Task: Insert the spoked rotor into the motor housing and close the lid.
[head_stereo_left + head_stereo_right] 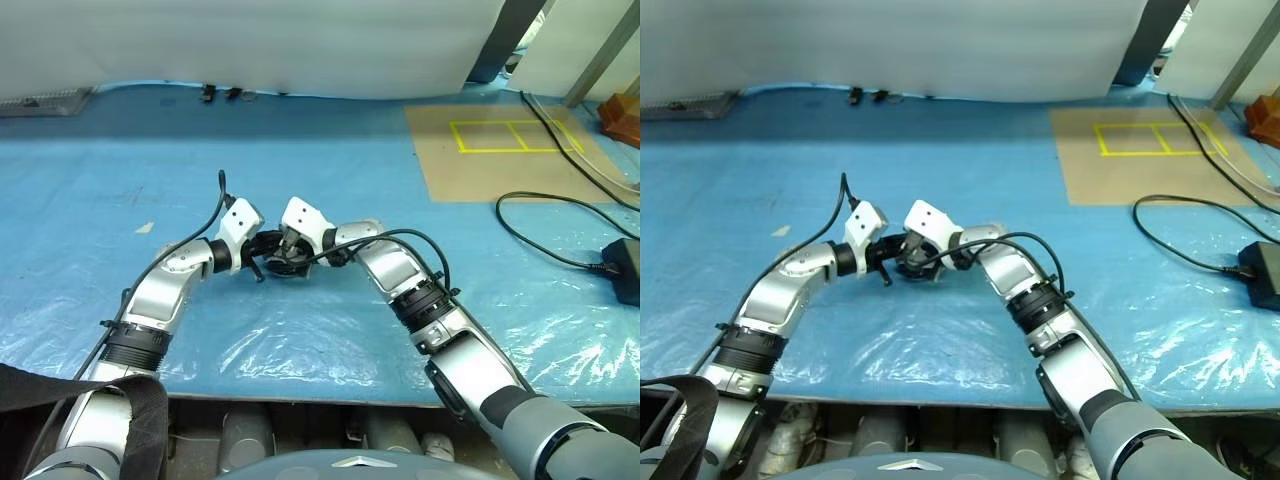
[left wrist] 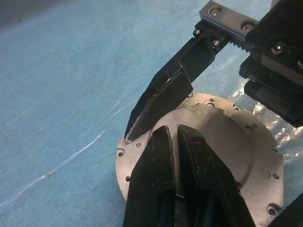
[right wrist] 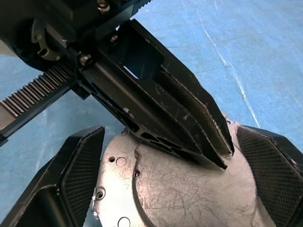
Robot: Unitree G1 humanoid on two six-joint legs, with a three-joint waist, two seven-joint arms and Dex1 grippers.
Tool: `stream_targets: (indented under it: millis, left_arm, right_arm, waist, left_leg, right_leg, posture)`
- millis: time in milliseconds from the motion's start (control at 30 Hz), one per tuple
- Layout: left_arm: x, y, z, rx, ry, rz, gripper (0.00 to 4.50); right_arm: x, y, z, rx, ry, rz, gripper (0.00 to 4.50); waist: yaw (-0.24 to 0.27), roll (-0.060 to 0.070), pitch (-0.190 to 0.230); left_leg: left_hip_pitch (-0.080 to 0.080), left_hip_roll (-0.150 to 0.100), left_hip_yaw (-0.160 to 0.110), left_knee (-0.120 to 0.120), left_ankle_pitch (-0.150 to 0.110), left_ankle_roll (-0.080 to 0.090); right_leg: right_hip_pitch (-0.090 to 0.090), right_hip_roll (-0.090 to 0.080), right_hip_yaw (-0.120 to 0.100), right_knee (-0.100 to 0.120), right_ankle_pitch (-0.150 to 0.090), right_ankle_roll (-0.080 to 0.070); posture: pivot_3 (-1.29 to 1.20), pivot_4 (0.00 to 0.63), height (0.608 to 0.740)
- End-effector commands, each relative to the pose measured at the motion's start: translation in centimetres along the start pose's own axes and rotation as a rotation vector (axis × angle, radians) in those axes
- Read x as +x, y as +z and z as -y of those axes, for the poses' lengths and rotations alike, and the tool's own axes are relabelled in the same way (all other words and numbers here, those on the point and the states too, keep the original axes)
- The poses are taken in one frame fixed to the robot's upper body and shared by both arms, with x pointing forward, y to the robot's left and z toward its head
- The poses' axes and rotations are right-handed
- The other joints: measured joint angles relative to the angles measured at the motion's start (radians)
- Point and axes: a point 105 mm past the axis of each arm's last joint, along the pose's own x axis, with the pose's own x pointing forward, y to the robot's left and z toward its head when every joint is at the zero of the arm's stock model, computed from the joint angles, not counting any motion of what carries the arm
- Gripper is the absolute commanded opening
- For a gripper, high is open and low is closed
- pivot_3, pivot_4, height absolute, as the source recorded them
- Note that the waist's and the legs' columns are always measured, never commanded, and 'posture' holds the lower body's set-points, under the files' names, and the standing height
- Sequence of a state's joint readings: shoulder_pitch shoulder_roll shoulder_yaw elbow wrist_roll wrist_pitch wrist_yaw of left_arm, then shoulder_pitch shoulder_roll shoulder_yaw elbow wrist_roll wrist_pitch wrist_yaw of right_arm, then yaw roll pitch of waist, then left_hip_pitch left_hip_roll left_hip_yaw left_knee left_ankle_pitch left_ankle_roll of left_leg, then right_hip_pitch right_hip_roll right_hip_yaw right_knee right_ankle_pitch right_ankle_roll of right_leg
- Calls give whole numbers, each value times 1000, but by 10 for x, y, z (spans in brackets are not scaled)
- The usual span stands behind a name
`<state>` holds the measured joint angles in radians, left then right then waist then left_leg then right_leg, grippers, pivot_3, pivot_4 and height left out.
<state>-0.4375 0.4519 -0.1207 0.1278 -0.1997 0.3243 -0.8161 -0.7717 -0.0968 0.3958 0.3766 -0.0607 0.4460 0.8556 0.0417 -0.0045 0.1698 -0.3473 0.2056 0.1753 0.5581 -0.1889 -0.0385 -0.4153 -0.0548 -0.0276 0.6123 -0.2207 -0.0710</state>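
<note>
your left gripper (image 2: 177,135) is pinched shut, tips pressing on the lid (image 2: 222,137) of the housing (image 1: 290,262), mid-table (image 1: 330,180). your right gripper (image 3: 170,175) stands wide open, fingers straddling it, holding nothing.

A: How many claws do you count?

B: Two. The left claw (image 2: 174,135) and the right claw (image 3: 182,165), each with two black fingers, so four fingers altogether.

A: And the silver metal part?

B: One round lid (image 2: 222,137), a raised disc on a flange with small screw holes around the rim. I can't count the holes; some are hidden.

A: Anything else on the bench (image 1: 120,200)?

B: One brown board (image 1: 500,150) with a yellow outline (image 1: 510,136) split into two boxes. One black box (image 1: 625,265) at the right edge, with one black cable (image 1: 540,215) running to it.

A: And the blue sheet?

B: One.
</note>
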Motion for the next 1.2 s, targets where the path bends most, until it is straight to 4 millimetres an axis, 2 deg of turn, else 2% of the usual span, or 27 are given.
stream_targets:
  millis: [33,167,433,533,633,900,1067,1200]
  left_arm:
    - [-5,-16,3,-24,0,-56,298]
    - [-12,-24,5,-47,3,-75,298]
    - [-17,-26,6,-74,6,-72,298]
    - [-17,-26,6,-73,9,-72,298]
    - [-17,-22,7,-78,6,-45,298]
    - [-13,-13,15,-62,-23,4,298]
    - [-11,1,18,-60,-34,87,298]
    - [-15,-1,20,-66,-36,90,298]
  right_arm:
    - [-4,21,2,-10,25,112,4466]
    - [-9,30,8,-14,11,174,4466]
    - [-10,33,14,-69,-29,198,4466]
    - [-12,32,13,1,-7,208,4466]
    - [-24,33,16,86,22,236,4466]
    - [-54,32,41,263,-25,262,4466]
    - [-60,25,51,329,-69,240,4466]
    - [-63,15,54,402,-80,196,4466]
  waist:
    - [-1,0,0]
    - [-2,0,0]
    - [-1,0,0]
    - [-1,0,0]
    - [-1,0,1]
    - [2,0,1]
    - [2,0,1]
    - [2,0,1]
  left_leg:
    - [-2,0,0,0,0,0]
    - [-5,0,0,0,0,0]
    - [-4,0,0,0,0,0]
    - [-5,0,0,0,0,0]
    - [-5,0,0,0,0,0]
    - [-5,0,0,0,0,0]
    - [-6,0,1,0,0,0]
    - [-7,0,1,-1,0,0]
  right_leg:
    - [-2,0,0,0,0,0]
    - [-5,0,0,1,0,0]
    - [-5,0,0,1,0,0]
    - [-5,0,0,1,0,0]
    - [-5,0,0,0,0,0]
    - [-5,0,0,0,0,0]
    - [-5,0,0,0,0,0]
    - [-7,1,0,0,0,0]
  posture:
    - [0,150,740]
    - [0,150,740]
    - [0,150,740]
    - [0,150,740]
    - [0,150,740]
    - [0,150,740]
    - [0,150,740]
    - [0,150,740]
